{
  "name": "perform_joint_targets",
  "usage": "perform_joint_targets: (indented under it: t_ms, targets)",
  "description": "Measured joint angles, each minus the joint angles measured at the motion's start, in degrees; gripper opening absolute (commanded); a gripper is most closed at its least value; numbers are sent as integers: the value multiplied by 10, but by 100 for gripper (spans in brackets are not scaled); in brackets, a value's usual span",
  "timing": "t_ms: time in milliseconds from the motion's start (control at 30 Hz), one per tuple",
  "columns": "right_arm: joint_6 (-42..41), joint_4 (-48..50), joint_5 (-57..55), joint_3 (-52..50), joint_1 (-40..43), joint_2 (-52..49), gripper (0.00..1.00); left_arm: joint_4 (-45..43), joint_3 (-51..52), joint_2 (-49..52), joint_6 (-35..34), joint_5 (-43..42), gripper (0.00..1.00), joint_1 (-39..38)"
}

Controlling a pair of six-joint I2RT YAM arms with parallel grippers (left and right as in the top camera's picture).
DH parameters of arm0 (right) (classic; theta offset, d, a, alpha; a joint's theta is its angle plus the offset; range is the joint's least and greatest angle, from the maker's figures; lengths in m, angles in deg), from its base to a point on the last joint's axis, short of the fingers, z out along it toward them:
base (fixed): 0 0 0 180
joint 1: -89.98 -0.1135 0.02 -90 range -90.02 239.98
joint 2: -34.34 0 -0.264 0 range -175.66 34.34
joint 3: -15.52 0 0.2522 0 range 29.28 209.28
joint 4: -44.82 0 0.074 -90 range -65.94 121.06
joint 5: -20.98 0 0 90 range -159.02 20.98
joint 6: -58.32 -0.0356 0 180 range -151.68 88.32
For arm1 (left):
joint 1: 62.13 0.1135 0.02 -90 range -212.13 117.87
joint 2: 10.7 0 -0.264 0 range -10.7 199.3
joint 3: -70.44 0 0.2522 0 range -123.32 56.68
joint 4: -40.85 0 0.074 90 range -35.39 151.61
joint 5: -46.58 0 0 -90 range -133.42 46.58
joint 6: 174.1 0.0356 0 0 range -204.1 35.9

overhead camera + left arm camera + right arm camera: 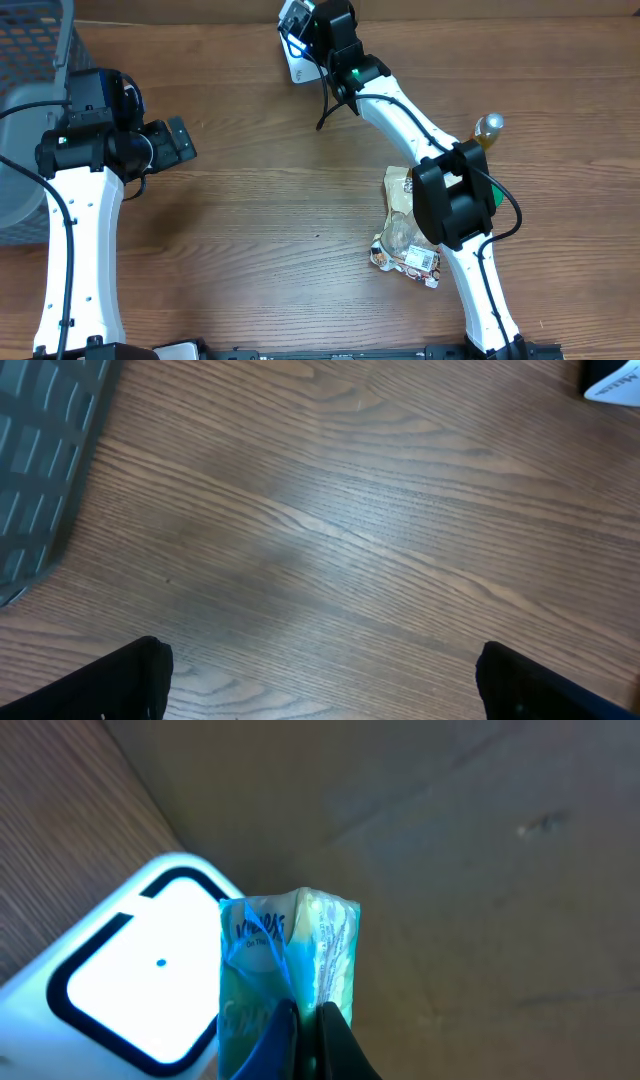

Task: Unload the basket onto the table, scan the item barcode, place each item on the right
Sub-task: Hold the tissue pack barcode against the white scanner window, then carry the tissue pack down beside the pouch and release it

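**Packet Held Right Beside the Scanner**

The right gripper has its jaws squeezed together on a thin blue-green packet. In the wrist view the packet sticks out from the jaws toward 12 o'clock, and that is its long way. The white scanner, with its bright window, lies just beside the packet at about 8 o'clock. I cannot see a barcode from here. I think a flat side of the packet has to turn and face that window. The right arm is the near one. The left gripper is well apart, at 9 o'clock on the table — jaws wide apart, holding nothing, near the grey basket.
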Motion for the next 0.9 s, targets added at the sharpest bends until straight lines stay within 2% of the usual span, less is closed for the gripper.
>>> perform_joint_targets:
  t_ms: [433,667,800,900]
  targets:
    - [0,20,5,0,-1,-43,4,0,0,0,0,0,100,0]
    - [-3,68,-14,0,-1,-44,4,0,0,0,0,0,100,0]
    - [-32,72,-40,0,-3,-42,4,0,0,0,0,0,99,0]
    - [-67,26,-59,0,-6,-25,4,0,0,0,0,0,100,0]
